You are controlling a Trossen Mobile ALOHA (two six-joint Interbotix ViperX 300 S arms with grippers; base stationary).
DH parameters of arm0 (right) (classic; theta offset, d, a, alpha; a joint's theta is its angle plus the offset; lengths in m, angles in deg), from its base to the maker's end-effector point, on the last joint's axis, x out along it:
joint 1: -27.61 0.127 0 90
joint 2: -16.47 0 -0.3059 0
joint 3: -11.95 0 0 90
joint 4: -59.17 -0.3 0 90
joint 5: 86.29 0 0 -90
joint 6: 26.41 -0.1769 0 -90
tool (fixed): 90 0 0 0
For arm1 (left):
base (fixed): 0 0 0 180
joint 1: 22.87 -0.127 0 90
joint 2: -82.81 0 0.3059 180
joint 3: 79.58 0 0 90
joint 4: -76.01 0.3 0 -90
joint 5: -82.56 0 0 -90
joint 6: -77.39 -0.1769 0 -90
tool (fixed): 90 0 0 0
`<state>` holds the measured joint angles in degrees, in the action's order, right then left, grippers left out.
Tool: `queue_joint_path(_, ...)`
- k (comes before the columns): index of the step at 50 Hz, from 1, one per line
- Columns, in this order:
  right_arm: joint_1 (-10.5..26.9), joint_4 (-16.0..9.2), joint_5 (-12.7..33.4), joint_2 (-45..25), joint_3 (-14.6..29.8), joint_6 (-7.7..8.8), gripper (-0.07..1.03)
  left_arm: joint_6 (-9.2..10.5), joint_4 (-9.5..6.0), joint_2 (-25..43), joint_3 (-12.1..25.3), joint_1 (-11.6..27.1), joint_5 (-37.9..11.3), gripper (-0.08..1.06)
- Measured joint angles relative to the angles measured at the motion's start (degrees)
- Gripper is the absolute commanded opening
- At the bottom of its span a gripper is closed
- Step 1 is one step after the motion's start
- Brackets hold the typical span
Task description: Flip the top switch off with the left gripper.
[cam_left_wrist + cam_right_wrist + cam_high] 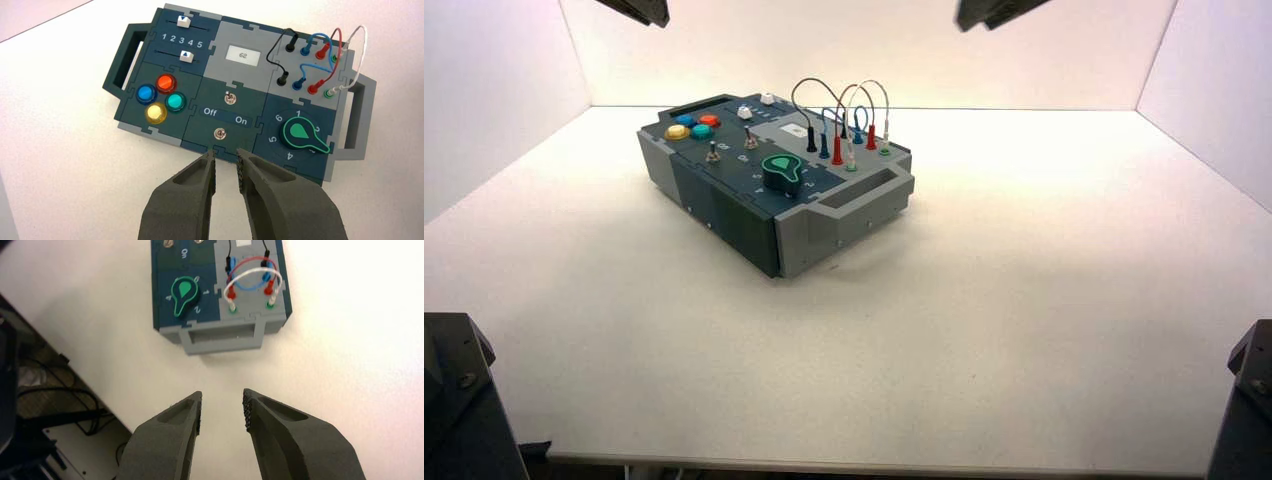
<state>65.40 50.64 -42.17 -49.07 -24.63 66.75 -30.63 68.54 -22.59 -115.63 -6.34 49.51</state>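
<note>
Left gripper — fingers slightly parted — hovers short of the top switch; right gripper waits spread.

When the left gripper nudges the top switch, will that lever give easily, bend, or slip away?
The top switch is a short metal lever on a nut base, so it is probably stiff and snaps over rather than bending. Small and shiny, it may slip off a finger. The left gripper, slightly open, hangs short of the box.

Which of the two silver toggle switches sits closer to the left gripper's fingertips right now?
The one below the Off/On lettering, just ahead of the left gripper. The other switch sits beyond that lettering, towards the small grey display.
</note>
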Motion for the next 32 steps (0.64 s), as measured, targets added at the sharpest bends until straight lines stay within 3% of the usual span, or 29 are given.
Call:
queue_joint_path(14,0.0,0.9,-0.3,6.2,-5.1,-0.18,0.45,0.00,0.00,1.7,0.0,-0.1,0.5,0.26)
queue_joint_path(32,0.0,0.6,-4.4,6.2,-8.5,-0.44,0.45,-0.09,0.00,2.6,0.0,-0.1,0.4,0.26)
